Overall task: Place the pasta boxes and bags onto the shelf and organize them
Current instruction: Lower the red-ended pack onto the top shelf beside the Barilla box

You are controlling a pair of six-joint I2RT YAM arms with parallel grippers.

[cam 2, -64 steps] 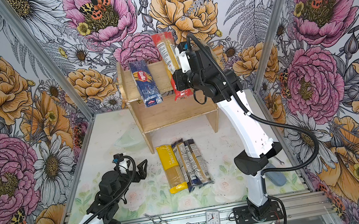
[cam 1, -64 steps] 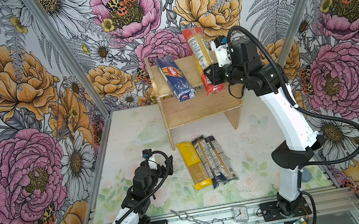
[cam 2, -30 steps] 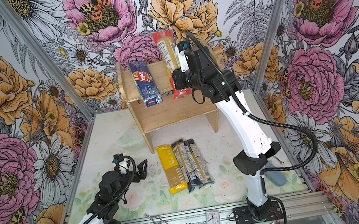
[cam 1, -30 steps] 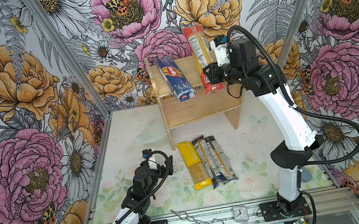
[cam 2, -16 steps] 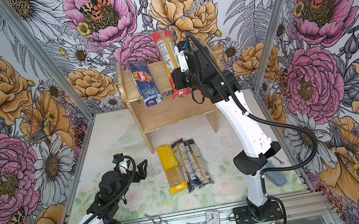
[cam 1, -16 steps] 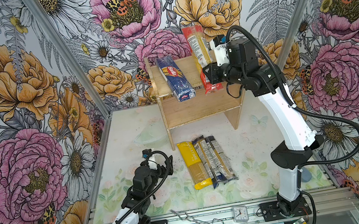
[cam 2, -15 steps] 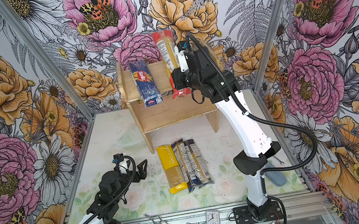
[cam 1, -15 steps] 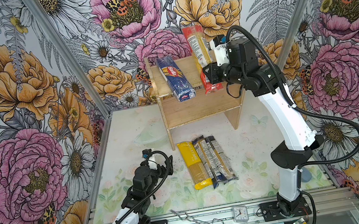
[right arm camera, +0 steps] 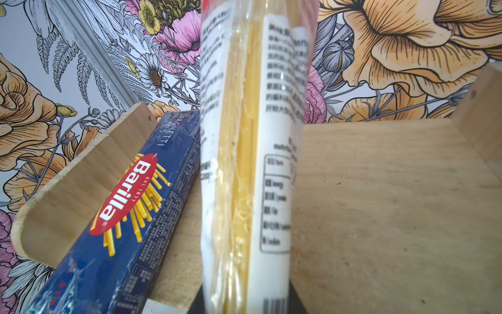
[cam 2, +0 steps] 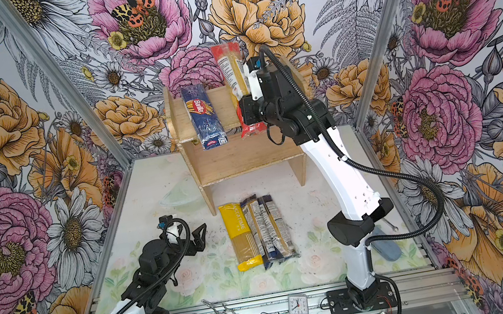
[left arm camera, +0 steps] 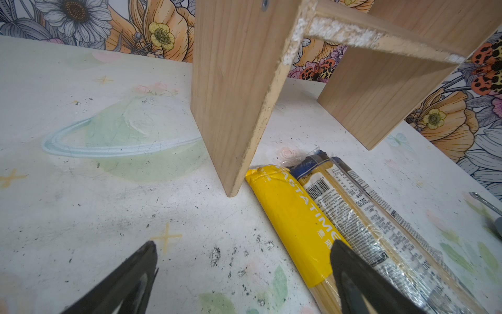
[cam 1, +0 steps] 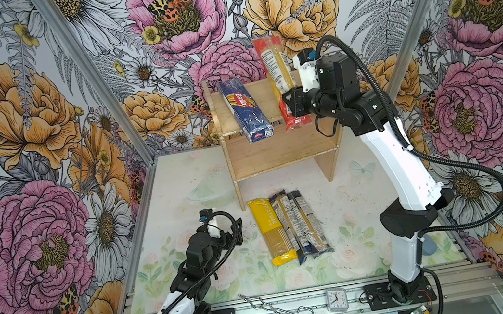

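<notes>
The right hand (cam 1: pixel 293 107) was clamped on the red-ended pack (cam 1: pixel 274 58), tilted over the top board of the shelf (cam 1: pixel 277 153) beside the Barilla pack (cam 1: pixel 244 111). The left hand (left arm camera: pixel 241 252) hung open above the counter (cam 1: pixel 179 183), near the yellow pack (cam 1: pixel 269 226) and two clear packs (cam 1: pixel 301 221) lying side by side.

The right gripper (cam 1: pixel 290 107) masks its own grip on the red-ended pack (cam 1: pixel 272 59). Close up, the pack's print blurs, near end cropped.
</notes>
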